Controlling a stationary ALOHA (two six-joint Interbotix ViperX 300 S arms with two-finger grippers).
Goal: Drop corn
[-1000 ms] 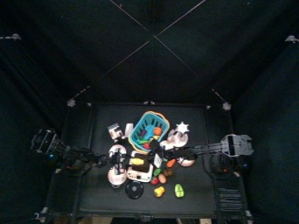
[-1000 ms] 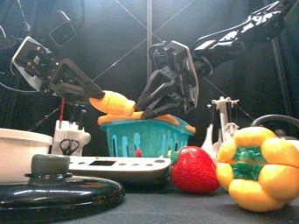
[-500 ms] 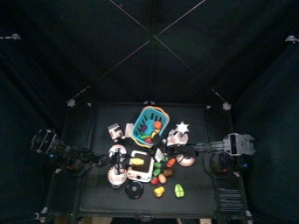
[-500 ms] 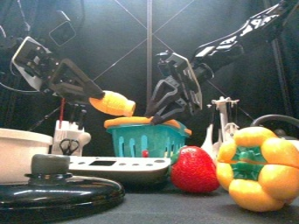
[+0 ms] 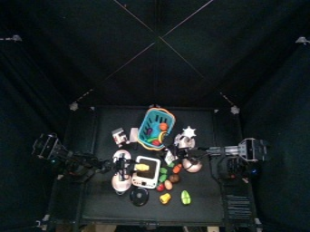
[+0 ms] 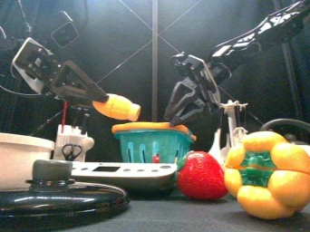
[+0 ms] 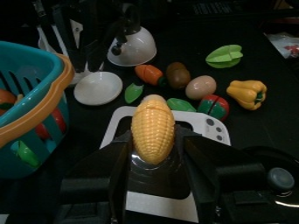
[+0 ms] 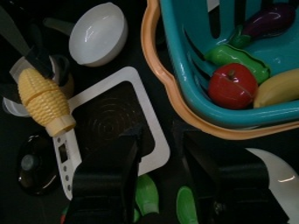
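Left of the teal basket point(image 6: 154, 143), the left gripper point(image 7: 153, 153) holds the corn point(image 7: 153, 129) between widely parted jaws, high over the white scale point(image 8: 100, 109). Its long axis runs straight out from the jaws, tip toward the basket's rim, but the right arm is plainly the nearer one. Right of the basket, the right gripper point(image 6: 182, 107) hangs above the rim, jaws spread, holding nothing. Below lies a crowded black table point(image 6: 182, 217), penned by dark curtains.
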